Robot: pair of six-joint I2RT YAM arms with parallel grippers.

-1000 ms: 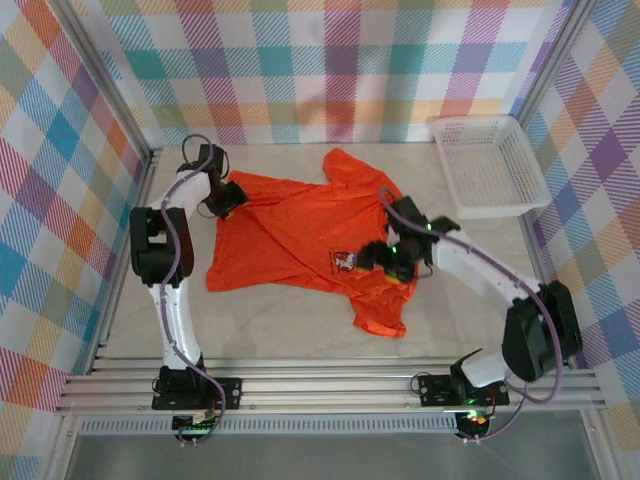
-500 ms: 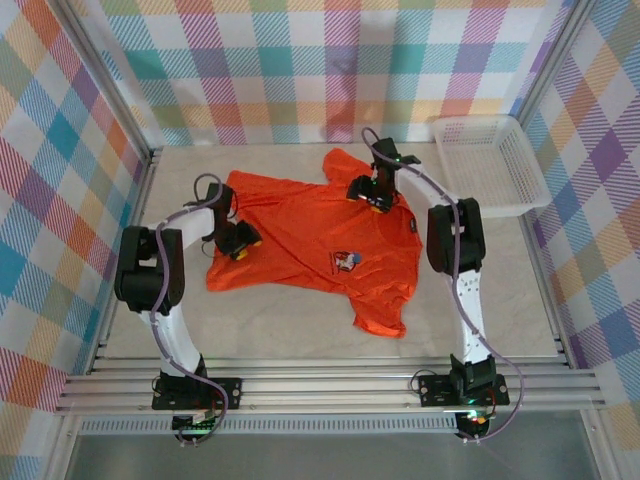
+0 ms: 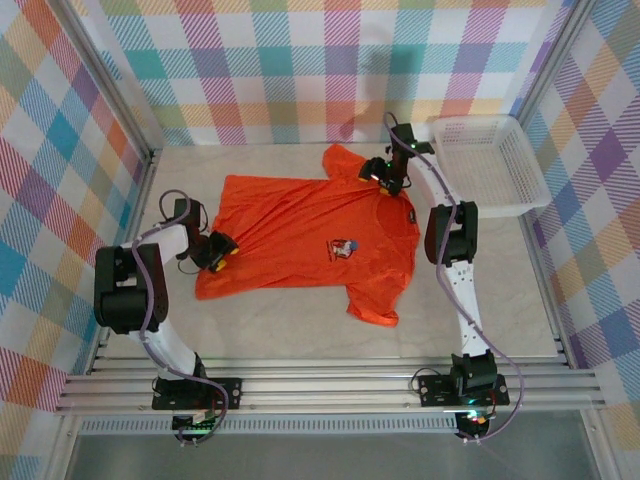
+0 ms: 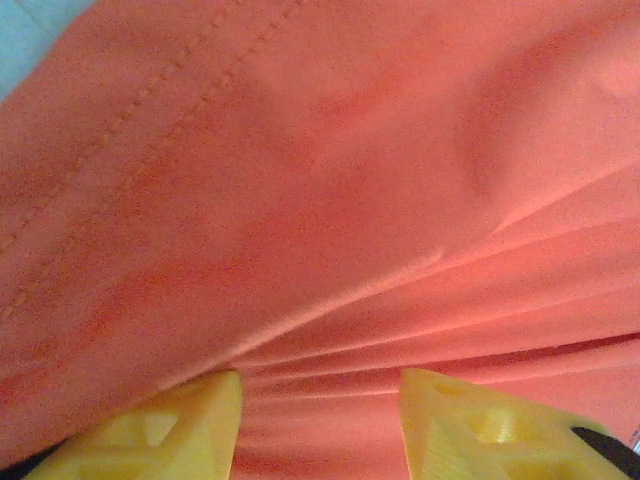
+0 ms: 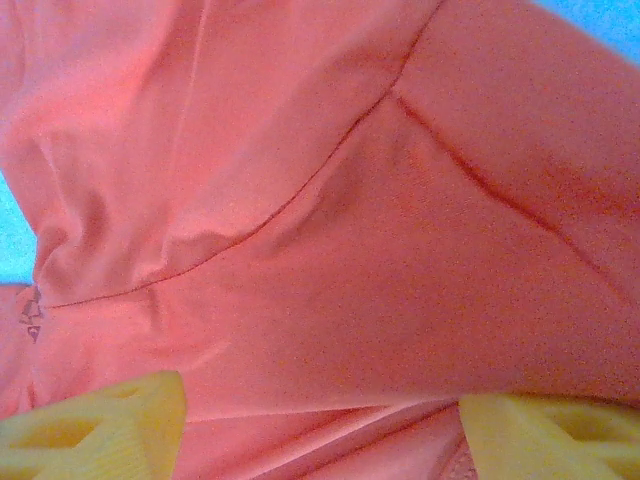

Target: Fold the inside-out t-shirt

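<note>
The inside-out t-shirt [image 3: 300,235] lies flat on the bench [image 3: 300,322], left of the basket [image 3: 490,165]; flattening seems finished. The right claw [image 3: 380,178] gapes at the shoulder nearest the basket; whether the left claw [image 3: 218,252] holds the far hem is unclear. Next: pinch, fold.

You see the inside-out t-shirt [image 3: 300,235], bright orange, spread nearly flat on the surface [image 3: 280,330]. It lies sideways: hem left, neck right, one short sleeve toward the back, the other toward the near edge. A small cartoon print [image 3: 343,247] marks its chest.
</note>
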